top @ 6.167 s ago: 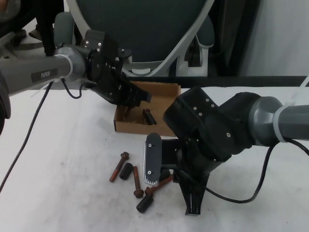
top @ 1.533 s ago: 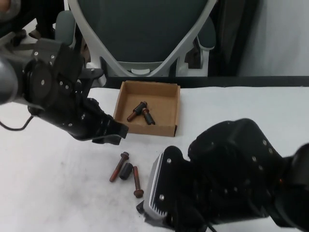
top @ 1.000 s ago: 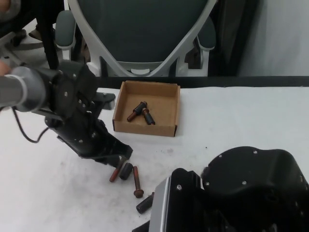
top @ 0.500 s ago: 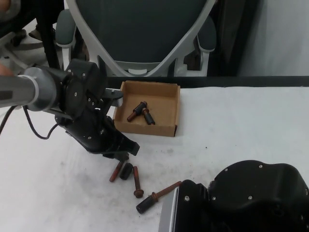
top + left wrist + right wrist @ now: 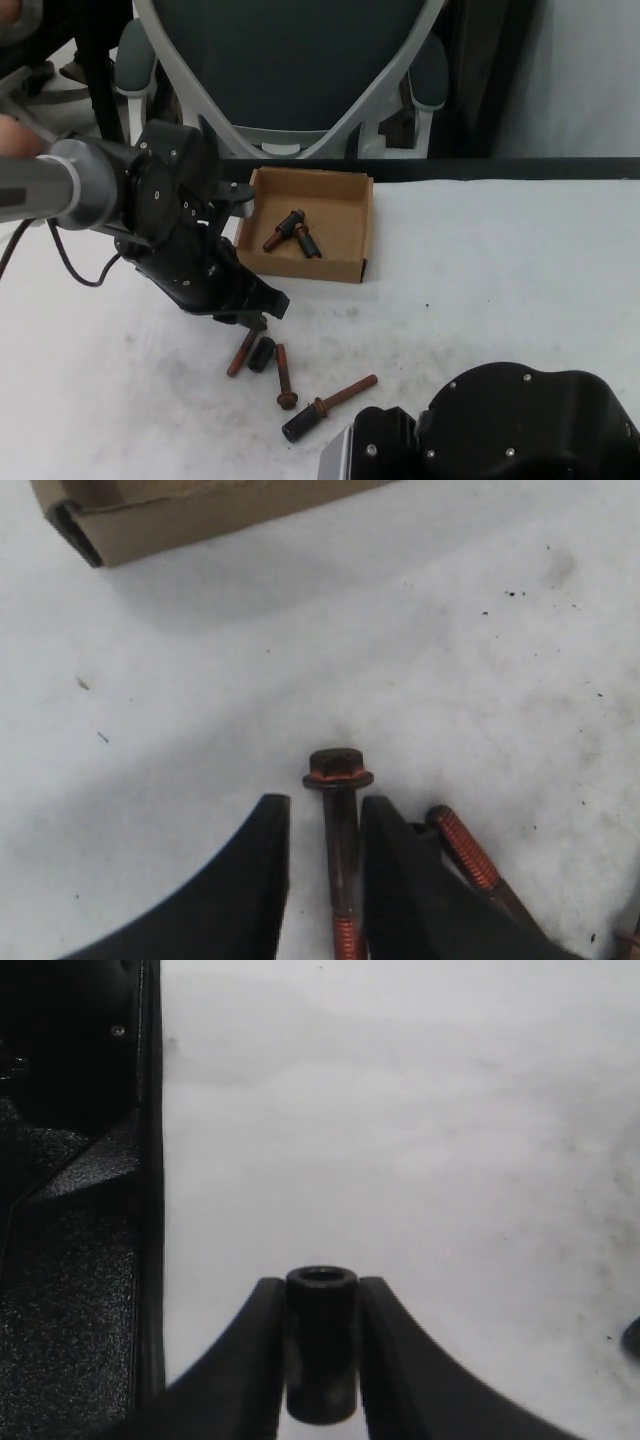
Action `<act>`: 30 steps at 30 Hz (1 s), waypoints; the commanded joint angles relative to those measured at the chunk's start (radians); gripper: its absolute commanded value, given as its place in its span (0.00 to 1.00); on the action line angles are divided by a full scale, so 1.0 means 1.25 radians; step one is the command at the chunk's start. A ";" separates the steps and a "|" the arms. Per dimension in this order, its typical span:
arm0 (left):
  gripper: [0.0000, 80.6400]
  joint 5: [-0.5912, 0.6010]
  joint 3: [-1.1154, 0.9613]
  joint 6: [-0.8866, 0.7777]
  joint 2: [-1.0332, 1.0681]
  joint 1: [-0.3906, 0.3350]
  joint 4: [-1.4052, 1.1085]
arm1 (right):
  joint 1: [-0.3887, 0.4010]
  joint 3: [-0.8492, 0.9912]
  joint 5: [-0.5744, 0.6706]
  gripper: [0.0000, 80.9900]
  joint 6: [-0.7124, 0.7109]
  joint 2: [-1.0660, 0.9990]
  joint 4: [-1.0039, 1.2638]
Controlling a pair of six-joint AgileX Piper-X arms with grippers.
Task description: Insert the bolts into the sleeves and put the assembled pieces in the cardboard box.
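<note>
Near cardboard box (image 5: pixel 200 510), left claw (image 5: pixel 322 880) straddles bolt (image 5: pixel 338 800); 2nd bolt (image 5: pixel 465 852) alongside.

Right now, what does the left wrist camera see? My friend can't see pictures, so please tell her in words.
The left tool has its two black fingers on either side of a rusty bolt lying on the white bench, not yet squeezing it. A second bolt lies beside it, and a corner of the cardboard box is farther off.
</note>
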State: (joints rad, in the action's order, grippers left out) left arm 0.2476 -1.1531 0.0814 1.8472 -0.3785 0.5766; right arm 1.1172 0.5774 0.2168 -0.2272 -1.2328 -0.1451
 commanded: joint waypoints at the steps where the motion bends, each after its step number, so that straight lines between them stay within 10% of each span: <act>1: 0.30 -0.010 -0.007 -0.011 -0.002 -0.003 -0.001 | 0.006 0.001 0.005 0.00 0.014 0.010 0.007; 30: 0.30 0.040 -0.007 -0.042 0.065 -0.003 0.033 | 0.009 0.001 0.005 0.00 0.057 0.010 0.007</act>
State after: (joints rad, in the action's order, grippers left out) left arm 0.2748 -1.1559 0.0415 1.8945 -0.3785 0.6130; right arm 1.1260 0.5774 0.2168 -0.1709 -1.2328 -0.1451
